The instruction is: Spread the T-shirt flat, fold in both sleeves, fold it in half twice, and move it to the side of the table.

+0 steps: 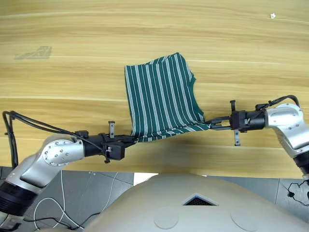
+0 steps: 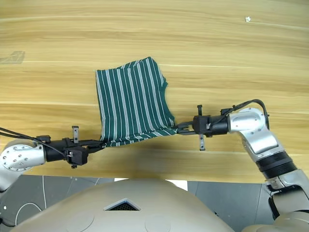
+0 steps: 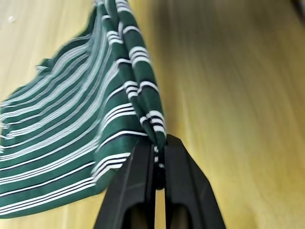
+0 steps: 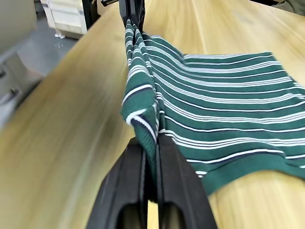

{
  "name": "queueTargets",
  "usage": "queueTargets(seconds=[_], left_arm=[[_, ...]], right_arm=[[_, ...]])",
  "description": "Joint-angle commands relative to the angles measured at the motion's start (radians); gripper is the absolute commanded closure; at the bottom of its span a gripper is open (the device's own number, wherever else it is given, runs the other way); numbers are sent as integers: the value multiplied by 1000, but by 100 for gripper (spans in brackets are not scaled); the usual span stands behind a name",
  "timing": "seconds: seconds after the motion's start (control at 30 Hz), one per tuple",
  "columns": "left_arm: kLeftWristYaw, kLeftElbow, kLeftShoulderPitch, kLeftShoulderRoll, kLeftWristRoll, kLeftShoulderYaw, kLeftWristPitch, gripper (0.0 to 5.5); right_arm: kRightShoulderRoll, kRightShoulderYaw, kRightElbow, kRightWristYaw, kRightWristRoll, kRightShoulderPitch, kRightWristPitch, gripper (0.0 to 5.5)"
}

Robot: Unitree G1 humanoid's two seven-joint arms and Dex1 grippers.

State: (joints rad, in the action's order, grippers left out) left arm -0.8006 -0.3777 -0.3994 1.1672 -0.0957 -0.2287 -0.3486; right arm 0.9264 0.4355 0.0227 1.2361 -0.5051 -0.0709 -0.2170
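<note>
**Observer:** Where is the shirt, and what has hold of it?

**Operator:** The T-shirt [image 1: 161, 96] is in the middle of the tabletop [image 1: 72, 29]. Its far part lies flat on the wood and its near edge is lifted. My left end effector [image 1: 133, 139] is clamped on one near corner and my right end effector [image 1: 208, 126] on the other. Each wrist camera shows the fingers pinched tight on a bunched fold of striped cloth.

**Observer:** Why hold it by both corners?

**Operator:** With the edge taut between the two grips, the cloth hangs as one straight line. I can then carry it over in a single sheet without it crumpling. I judge this to be one of the halving folds. The sleeves look tucked in, though from above I can't be sure how many layers are stacked.

**Observer:** And the arms?

**Operator:** Both forearms lie low along the near side of the tabletop, pointing inward at each other. The left sits a little nearer to me than the right, so the held edge runs at a slight slant
</note>
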Motion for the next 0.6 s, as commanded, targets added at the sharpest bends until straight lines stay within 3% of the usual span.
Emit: queueTargets(seconds=[0.03,0.23,0.37,0.47,0.6], left_arm=[[-76,-77,-58,34,-102,60,66,543],[-155,-249,-322,59,-198,198,133,543],[-205,-343,-414,43,-291,311,196,543],[-235,-368,-341,37,-391,381,260,543],[-263,-227,-114,18,-381,339,329,543]], right_arm=[[74,-81,111,81,-104,32,165,548],[205,-210,333,196,-246,163,370,548],[218,-276,426,210,-277,169,447,548],[188,-294,431,200,-247,122,477,548],[78,-237,305,156,-113,-35,467,548]])
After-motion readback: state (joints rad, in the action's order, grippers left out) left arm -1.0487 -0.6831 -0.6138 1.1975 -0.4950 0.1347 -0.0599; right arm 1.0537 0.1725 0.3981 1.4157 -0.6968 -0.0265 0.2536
